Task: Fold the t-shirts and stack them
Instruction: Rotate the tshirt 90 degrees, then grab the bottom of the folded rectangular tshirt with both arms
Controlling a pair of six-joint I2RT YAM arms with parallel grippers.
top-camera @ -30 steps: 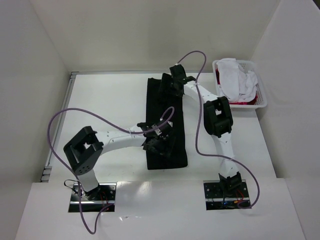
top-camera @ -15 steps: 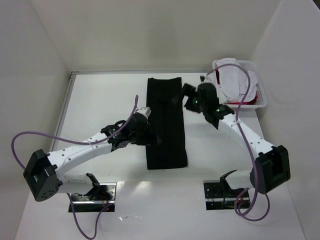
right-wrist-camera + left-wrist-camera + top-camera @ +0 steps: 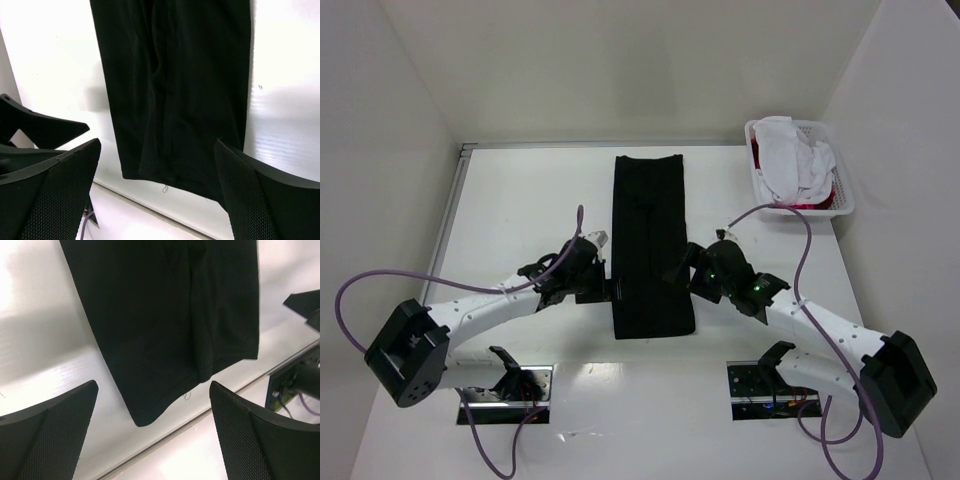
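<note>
The black t-shirt (image 3: pixel 651 245) lies flat on the table, folded into a long narrow strip running from far to near. My left gripper (image 3: pixel 610 288) is open and empty at the strip's left edge near its near end. My right gripper (image 3: pixel 685 275) is open and empty at the strip's right edge, opposite the left one. The left wrist view shows the shirt's near hem (image 3: pixel 165 330) between the open fingers. The right wrist view shows the same hem (image 3: pixel 175 85). White and red shirts (image 3: pixel 795 165) lie bunched in the basket.
A white plastic lattice basket (image 3: pixel 841 195) stands at the far right of the table. The table's near edge with the two arm bases (image 3: pixel 505 385) lies just below the shirt. White walls close in the left, back and right.
The right arm has swung down from the shirt's far end to join the left one toward its near end, one on each side. The shirt lies flat as before.
</note>
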